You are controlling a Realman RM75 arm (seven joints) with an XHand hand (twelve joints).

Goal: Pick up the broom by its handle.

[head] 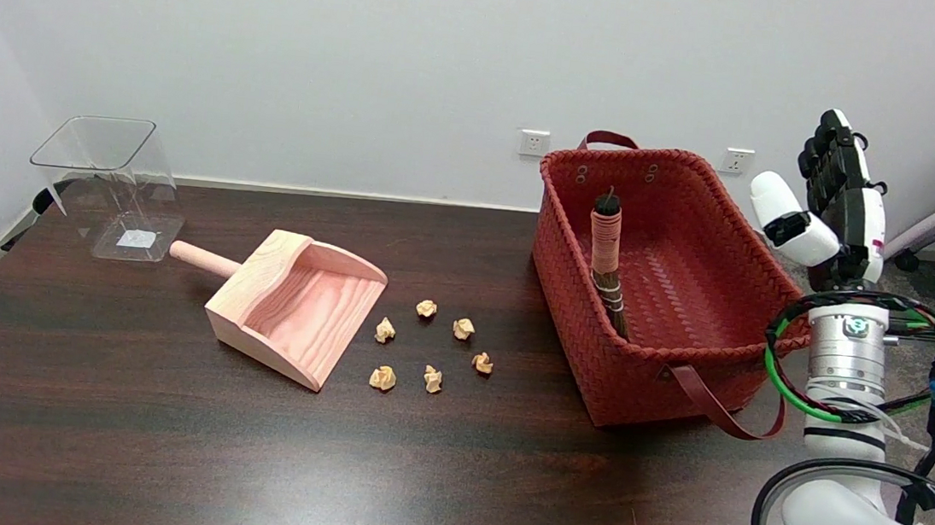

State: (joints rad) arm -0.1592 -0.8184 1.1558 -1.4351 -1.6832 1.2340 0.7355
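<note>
Overhead, right hand (835, 204) fingers (830, 152) empty.

Dark wooden surface (116, 434) carrying a wooden dustpan (296, 306); clear container (110, 185) left of it, paper scraps (429, 349) and red basket (663, 281) right.

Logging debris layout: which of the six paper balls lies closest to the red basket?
The crumpled paper ball at the cluster's right edge, lower than its neighbour; the other four sit nearer the wooden dustpan.
</note>
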